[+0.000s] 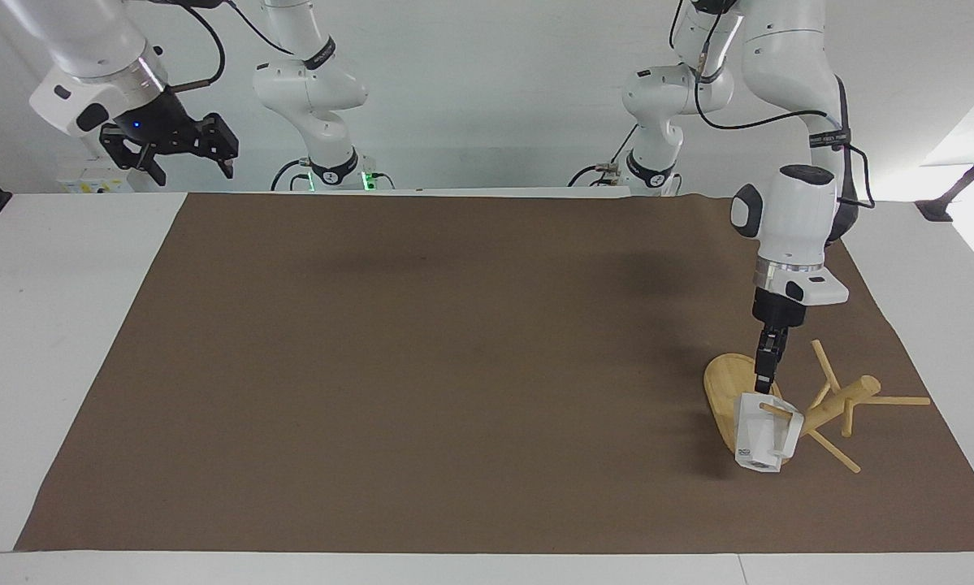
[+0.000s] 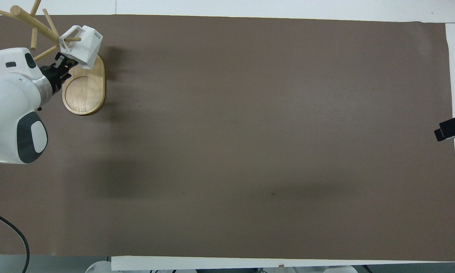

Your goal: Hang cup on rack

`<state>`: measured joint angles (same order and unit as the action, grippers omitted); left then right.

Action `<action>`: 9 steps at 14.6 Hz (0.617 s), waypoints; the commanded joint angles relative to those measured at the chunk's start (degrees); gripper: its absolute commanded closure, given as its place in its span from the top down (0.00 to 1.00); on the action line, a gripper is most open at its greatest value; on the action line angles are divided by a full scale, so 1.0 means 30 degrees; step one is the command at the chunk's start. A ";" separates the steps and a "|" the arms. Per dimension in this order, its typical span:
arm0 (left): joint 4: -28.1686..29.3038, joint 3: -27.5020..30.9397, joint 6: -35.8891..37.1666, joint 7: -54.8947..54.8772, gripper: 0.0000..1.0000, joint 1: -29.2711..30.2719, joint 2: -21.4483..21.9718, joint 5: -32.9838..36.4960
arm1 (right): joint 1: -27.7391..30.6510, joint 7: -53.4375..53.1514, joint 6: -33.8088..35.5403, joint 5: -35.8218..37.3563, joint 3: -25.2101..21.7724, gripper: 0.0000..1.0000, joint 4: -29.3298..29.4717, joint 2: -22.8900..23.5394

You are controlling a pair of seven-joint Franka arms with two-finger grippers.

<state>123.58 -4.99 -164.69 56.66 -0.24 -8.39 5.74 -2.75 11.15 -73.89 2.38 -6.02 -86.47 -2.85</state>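
Left tool (image 1: pixel 764 385): down at the left arm's end of the bench, over the rack's base; fingers opening at the rim of the cup, letting go of it.
Cup: small white faceted plastic mug (image 1: pixel 764 435) with an angular handle, tipped over on its side just under the left tool, mouth turned toward the tool; overhead point (image 2: pixel 82 47).
Cup handle: a thin peg of the rack passes through it; the cup hangs from that peg while the tool lets go of the rim.
Rack: light bamboo mug tree (image 1: pixel 840 400), flat oval base (image 2: pixel 84 91), thick round post leaning away from the base, thin pegs sticking out; it sits directly beneath and beside the left tool, the cup over the base end that lies farther from the robots.
Right tool (image 1: pixel 179 142): black, raised in the air at the right arm's end, above the bench edge by the brown mat (image 1: pixel 422 366); fingers spread apart, holding nothing, touching nothing; arm waits. Overhead shows only its tip (image 2: pixel 453 129).
Bench: white top (image 1: pixel 40 325) covered mostly by the brown mat.
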 commanded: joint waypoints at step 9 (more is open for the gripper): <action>-0.8985 -0.0008 1.8551 -0.6950 1.00 0.0286 0.1450 0.0168 | -0.0196 -0.0525 -0.0271 0.0204 -0.0134 1.00 -0.0355 0.0218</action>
<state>102.02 -4.84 -117.36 41.13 0.14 -3.51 5.74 -2.97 10.63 -74.11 2.38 -6.04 -86.93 -1.70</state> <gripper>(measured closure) 0.000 0.000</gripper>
